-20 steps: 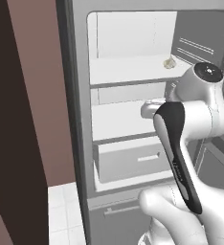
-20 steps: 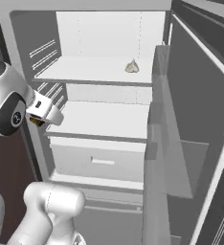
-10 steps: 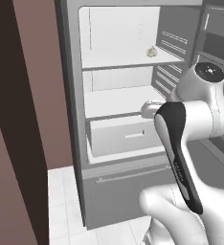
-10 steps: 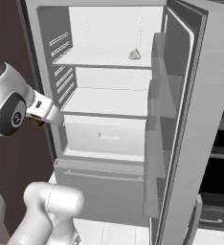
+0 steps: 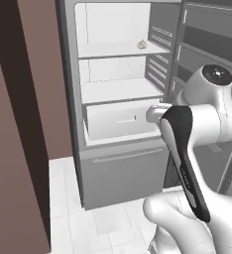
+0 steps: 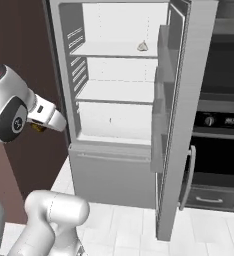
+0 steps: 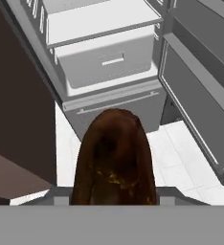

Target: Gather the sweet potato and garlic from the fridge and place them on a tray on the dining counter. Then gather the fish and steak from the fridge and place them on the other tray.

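fridge [image 5: 118,163] now seen from further back as the base is reversed, sweet potato [image 7: 115,160] clamped in the half-open pincer [image 6: 39,127], garlic [image 6: 142,46] left on the top shelf.

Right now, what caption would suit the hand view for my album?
A brown sweet potato held in the gripper, facing the open fridge and its drawer.

The white arm folds up from the base, elbow bent high, the forearm reaching forward at mid height. The gripper [image 7: 115,203] is closed around a dark brown sweet potato [image 7: 114,160], which stands up between the fingers and juts out ahead of the hand. The wrist tilts so the hand looks forward and down.
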Tool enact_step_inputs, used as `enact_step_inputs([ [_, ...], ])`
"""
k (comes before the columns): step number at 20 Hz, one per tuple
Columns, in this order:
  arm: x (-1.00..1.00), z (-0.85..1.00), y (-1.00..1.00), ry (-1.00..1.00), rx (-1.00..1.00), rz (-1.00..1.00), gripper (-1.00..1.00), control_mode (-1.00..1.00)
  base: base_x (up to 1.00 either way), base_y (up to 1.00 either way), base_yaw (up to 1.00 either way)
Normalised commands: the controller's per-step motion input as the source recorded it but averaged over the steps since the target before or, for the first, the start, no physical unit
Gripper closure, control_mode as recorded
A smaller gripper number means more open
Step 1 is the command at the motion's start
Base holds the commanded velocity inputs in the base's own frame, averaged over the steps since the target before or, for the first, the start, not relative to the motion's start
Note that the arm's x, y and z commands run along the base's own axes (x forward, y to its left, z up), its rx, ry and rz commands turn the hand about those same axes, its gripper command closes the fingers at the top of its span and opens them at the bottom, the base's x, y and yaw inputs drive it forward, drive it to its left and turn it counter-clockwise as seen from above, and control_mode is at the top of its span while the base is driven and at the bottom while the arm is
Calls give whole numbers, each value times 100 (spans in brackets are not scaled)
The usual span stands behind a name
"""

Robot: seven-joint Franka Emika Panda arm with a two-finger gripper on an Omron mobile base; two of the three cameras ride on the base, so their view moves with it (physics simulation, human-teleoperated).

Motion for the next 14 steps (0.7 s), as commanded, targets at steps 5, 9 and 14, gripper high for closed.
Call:
enact_step_inputs([
  [5, 0, 0, 0, 0, 0, 0, 100, 100, -76, 0, -3],
  [9, 0, 0, 0, 0, 0, 0, 100, 100, -71, 0, -8],
  [14, 0, 0, 0, 0, 0, 0, 100, 100, -65, 0, -14],
])
